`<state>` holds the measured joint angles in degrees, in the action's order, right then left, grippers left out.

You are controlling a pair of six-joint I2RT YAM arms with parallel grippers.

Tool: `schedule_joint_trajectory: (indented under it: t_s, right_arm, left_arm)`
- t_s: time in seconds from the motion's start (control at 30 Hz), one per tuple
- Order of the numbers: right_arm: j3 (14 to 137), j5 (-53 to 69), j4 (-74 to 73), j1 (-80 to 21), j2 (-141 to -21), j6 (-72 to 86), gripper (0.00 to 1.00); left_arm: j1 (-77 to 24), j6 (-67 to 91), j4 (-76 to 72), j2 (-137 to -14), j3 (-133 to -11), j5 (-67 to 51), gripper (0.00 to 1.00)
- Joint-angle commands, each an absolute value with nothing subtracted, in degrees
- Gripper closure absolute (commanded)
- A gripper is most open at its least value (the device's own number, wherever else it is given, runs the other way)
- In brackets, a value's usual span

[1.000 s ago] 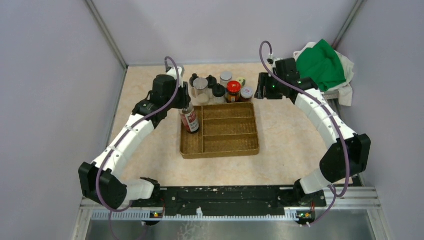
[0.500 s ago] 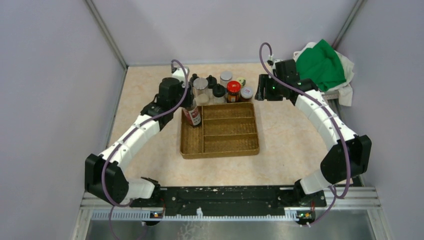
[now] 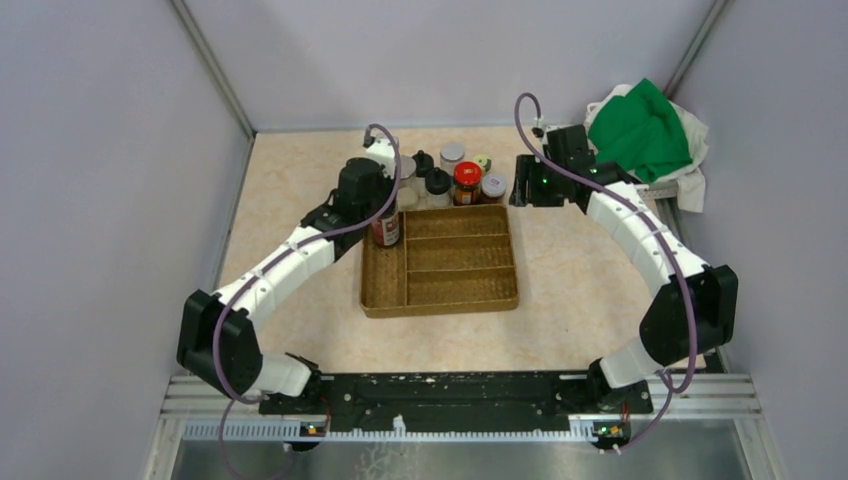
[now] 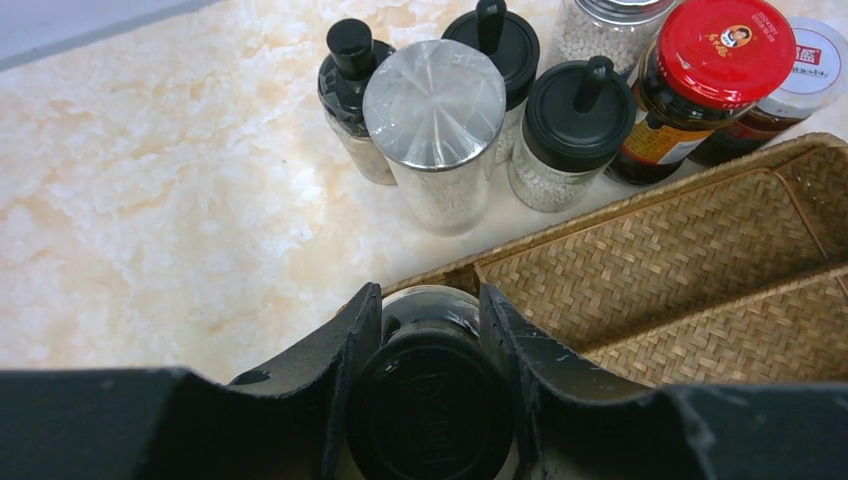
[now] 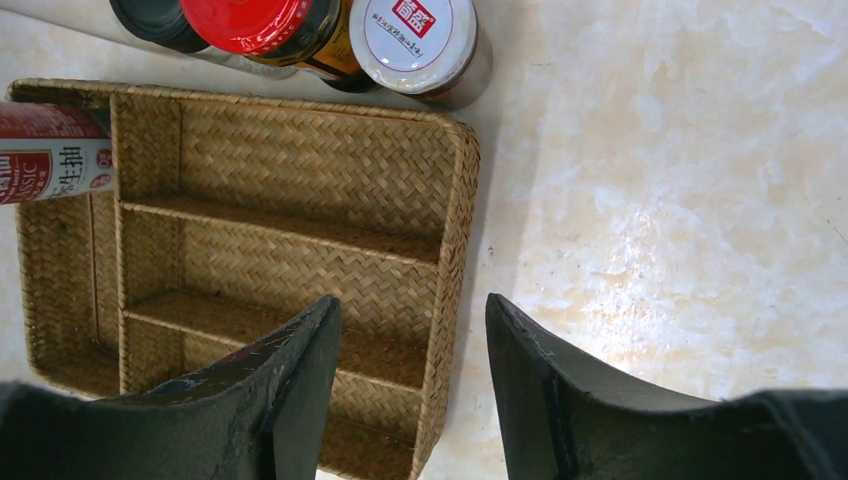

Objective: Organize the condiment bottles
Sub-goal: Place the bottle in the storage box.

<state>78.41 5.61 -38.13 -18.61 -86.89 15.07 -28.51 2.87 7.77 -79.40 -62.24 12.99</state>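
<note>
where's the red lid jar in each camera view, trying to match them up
Top external: red-lidded jar in the jar cluster just behind the far rim of the woven tray.
Left wrist: jar upper right, beyond the tray.
Right wrist: jar at top edge, left of centre, cut off.
Shared landmark: the tray, jar just outside its far rim.

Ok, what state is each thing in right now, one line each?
Brown woven divided tray: right three compartments empty.
Tall black-capped, red-labelled bottle: gripped over the tray's left compartment.
Left gripper: shut on the bottle.
Right gripper: open, empty.
Small glass jars and shakers: upright, lidded, behind the tray.
Green cloth: crumpled.
</note>
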Motion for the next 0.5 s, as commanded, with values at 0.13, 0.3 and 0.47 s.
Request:
schedule_joint_trajectory:
  t_s: [0.13,0.3,0.47]
  right_arm:
    - [78.64,5.24,-35.77,-19.25,-87.52,14.59,0.45]
    - [78.66,5.10,-35.78,-19.27,-87.78,14.41,0.44]
    - [78.67,5.01,-35.95,-19.29,-87.78,14.24,0.43]
  left_arm:
    - [-29.25,-1.51,-4.48,-79.23,-63.88,19.60,1.00]
    - [-29.26,-0.44,-3.83,-79.56,-63.43,20.35,0.77]
    - [-29.26,-0.09,-2.91,-79.71,-63.24,20.42,0.41]
